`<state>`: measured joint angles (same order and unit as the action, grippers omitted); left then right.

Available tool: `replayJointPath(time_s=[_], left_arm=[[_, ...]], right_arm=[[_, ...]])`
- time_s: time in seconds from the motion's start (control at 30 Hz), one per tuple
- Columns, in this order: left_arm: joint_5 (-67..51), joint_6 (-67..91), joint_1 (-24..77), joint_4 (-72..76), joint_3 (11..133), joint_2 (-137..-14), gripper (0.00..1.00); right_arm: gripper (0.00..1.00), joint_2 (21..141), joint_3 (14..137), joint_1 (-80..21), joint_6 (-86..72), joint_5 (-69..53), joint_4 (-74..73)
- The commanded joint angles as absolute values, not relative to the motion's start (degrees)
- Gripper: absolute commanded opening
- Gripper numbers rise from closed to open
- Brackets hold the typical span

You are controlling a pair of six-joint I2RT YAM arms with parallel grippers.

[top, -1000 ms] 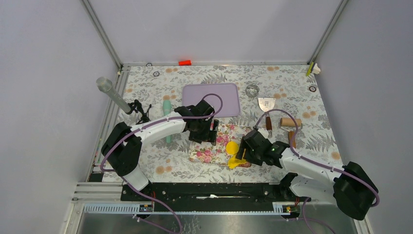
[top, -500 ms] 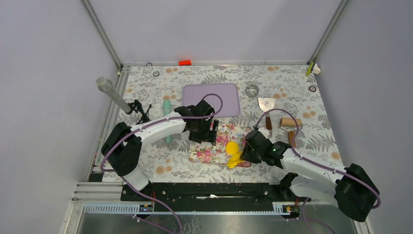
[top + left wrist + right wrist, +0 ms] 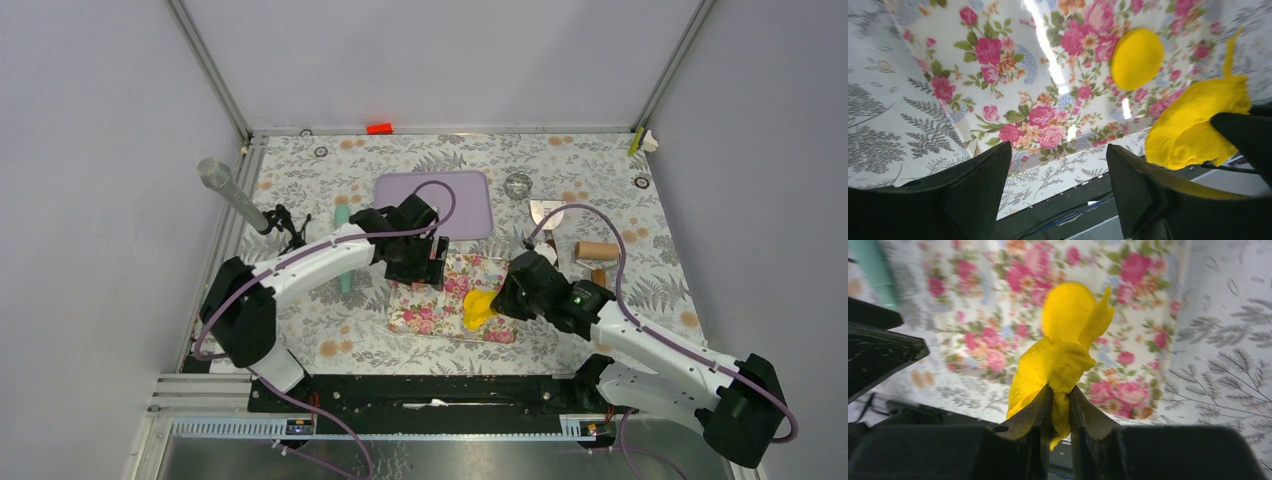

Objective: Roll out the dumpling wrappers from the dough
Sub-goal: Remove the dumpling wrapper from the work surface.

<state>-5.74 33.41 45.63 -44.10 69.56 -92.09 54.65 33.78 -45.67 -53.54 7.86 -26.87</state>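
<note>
Fern-printed cloth covered the table (image 3: 620, 290), and a floral mat (image 3: 430, 310) lay just toward 6 o'clock from its centre, giving the yellow material a clean working patch. A purple tray (image 3: 432, 200) waited at the mat's 12 o'clock, probably as the place for finished pieces.

The right gripper (image 3: 1060, 392) had come in from the mat's 4 o'clock side. Its jaws were pinched nearly together on the right edge of the dough (image 3: 1053, 365), a ragged, folded sheet that drooped from the grip and seemed raised off the mat. One neat round wrapper (image 3: 1137, 57) lay flat on the mat just at 12 o'clock of the held lump. The dough partly hid it from the right wrist, and whether the two touched could not be told. Holding the lump by its edge looked like a way of carrying it clear of that disc before flattening it.

The left gripper (image 3: 1058, 150) hovered at the mat's 11 o'clock corner. Its jaws stood wide apart with nothing between them, apparently kept clear of the work.
</note>
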Motion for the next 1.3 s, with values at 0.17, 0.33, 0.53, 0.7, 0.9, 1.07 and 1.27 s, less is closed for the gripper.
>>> replayJointPath(time_s=[0.17,0.33,0.53,0.7,0.9,1.07,1.27], left_arm=[[-3.4,32.0,36.8,-54.2,82.8,-77.0,0.78],[-2.0,32.3,34.2,-56.8,85.7,-71.8,0.80],[-2.0,31.4,30.7,-58.1,85.0,-69.5,0.81],[-2.8,31.3,29.6,-58.0,82.7,-68.9,0.81],[-3.2,31.8,29.4,-57.1,81.0,-68.7,0.81],[-1.8,32.1,27.7,-57.3,81.4,-67.0,0.81],[-1.4,33.7,25.5,-56.5,79.4,-64.1,0.81]], right_arm=[[0.23,67.1,46.2,-45.4,-48.5,1.5,-16.6],[0.24,81.1,51.5,-45.9,-47.2,-2.6,-7.0],[0.57,98.0,61.2,-47.1,-45.8,-5.6,-4.7],[0.71,101.6,64.2,-47.1,-44.8,-4.5,-6.3],[0.71,102.2,66.4,-47.2,-43.2,-8.8,-5.8],[0.73,101.1,65.0,-47.8,-42.8,-14.5,-0.7],[0.77,107.7,71.7,-48.0,-38.4,-6.1,-17.8]])
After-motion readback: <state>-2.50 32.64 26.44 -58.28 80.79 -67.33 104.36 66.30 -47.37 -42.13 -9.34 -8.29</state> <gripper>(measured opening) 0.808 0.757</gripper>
